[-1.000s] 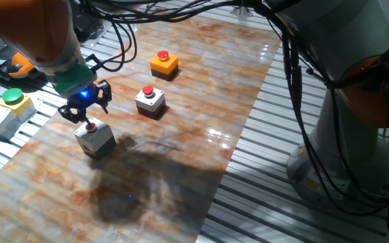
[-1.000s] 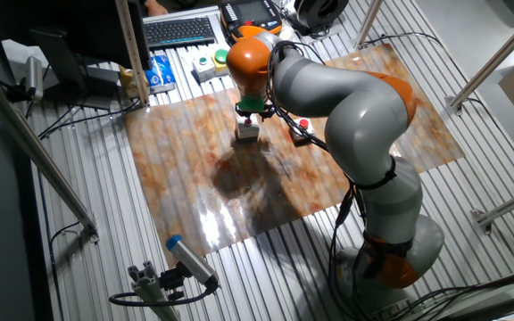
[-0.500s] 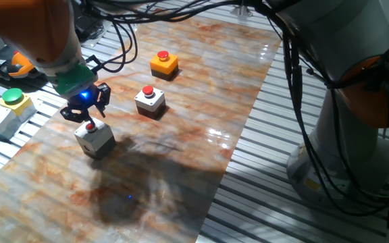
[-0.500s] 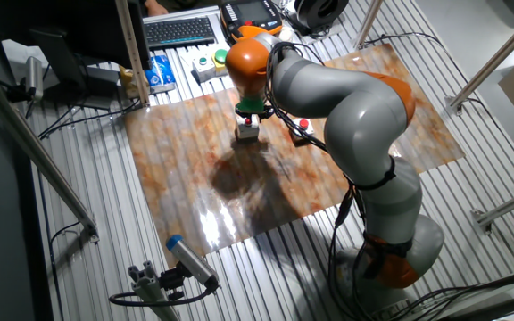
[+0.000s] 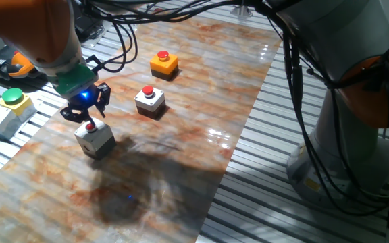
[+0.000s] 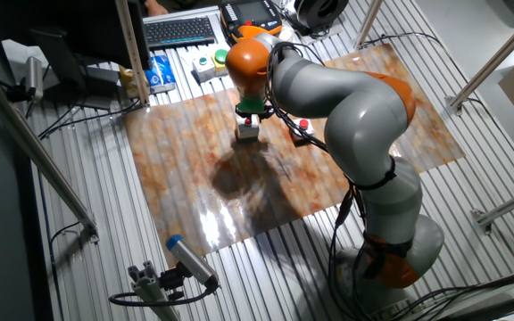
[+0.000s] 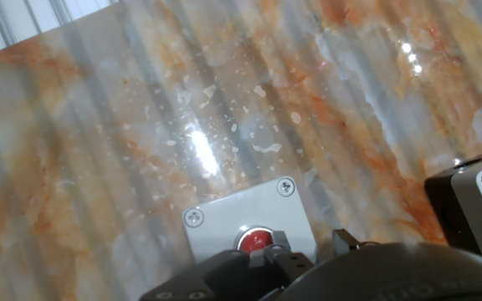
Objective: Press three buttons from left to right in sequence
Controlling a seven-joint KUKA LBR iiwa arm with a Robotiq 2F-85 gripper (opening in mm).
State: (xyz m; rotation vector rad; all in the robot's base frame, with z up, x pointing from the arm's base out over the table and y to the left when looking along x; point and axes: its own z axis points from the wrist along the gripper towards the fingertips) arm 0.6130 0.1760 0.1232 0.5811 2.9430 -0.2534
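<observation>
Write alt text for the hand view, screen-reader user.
Seen from the hand camera, the gripper sits directly over a grey-white box with a round red button, on an orange-veined marble-patterned surface. The corner of a second box shows at the right edge.

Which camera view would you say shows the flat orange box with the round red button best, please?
One fixed view: the flat orange box with the round red button sits unobstructed at the far end. The other fixed view hides it behind the arm; the hand view misses it.

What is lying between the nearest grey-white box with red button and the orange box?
The second grey-white box with a red button sits between nearest box and orange box, shown in one fixed view.
</observation>
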